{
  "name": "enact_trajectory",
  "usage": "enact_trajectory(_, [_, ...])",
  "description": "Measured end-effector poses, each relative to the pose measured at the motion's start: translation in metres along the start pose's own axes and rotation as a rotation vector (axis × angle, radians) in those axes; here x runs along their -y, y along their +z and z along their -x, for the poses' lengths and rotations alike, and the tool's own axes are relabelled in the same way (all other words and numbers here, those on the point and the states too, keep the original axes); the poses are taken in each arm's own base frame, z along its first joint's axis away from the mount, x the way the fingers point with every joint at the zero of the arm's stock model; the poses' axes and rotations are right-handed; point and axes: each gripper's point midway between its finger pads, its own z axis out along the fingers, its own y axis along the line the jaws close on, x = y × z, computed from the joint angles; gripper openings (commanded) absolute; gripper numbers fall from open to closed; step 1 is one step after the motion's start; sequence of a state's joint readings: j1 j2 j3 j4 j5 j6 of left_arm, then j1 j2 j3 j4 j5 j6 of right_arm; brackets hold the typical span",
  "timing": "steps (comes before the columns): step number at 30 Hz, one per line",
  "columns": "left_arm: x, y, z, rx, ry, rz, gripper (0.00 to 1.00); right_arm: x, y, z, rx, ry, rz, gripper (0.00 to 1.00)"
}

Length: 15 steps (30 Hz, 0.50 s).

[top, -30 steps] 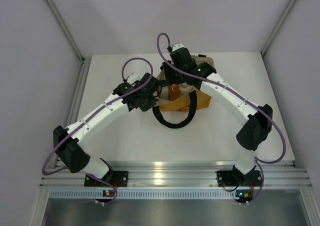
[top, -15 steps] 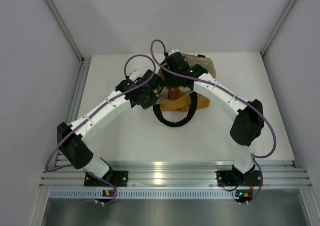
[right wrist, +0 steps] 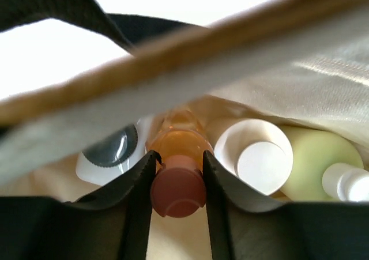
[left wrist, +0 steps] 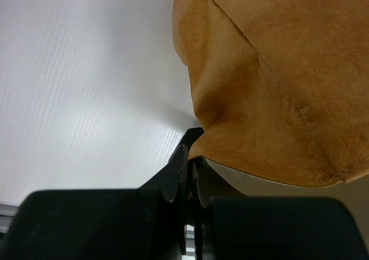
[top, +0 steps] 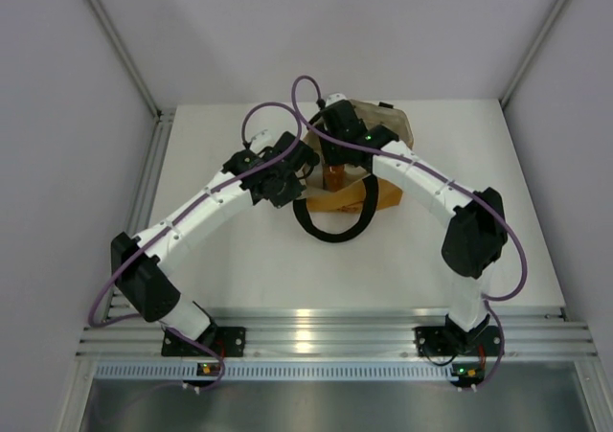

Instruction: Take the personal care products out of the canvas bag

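With the left tool [left wrist: 189, 170] pinching the canvas bag [left wrist: 277, 93] by its rim, the right tool [right wrist: 179, 159] clamps the orange bottle [right wrist: 176, 140] at its pink cap [right wrist: 179, 191], down inside the bag; the next move probably calls for a straight lift out.

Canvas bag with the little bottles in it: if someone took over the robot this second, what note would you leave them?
Left hand: shut, pinching the edge of the mustard-tan canvas bag.
Right hand: inside the bag, shut on the orange bottle with pink cap.
Beside it in the bag: white bottle with dark cap, cream bottle with cream lid, yellow-green bottle with white cap.
Done: no bottle taken out yet.
Left: lift out the orange bottle, then the other three.
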<state>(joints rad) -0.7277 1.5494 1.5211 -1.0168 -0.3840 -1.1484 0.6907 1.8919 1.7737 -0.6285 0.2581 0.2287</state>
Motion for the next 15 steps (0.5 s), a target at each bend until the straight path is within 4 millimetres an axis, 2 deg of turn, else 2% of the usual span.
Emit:
enact_trajectory(2, [0.0007, -0.0006, 0.0006, 0.001, 0.002, -0.003, 0.00, 0.0008, 0.0001, 0.0003, 0.001, -0.007, -0.003, 0.17])
enact_trajectory(7, [0.0008, -0.0008, 0.0007, 0.001, 0.005, -0.003, 0.00, 0.0011, 0.0001, 0.0004, 0.002, -0.008, -0.003, 0.00])
enact_trajectory(15, [0.0017, -0.0017, 0.0016, 0.002, 0.010, -0.007, 0.00, 0.0025, -0.0070, -0.0016, -0.004, -0.001, -0.001, 0.00])
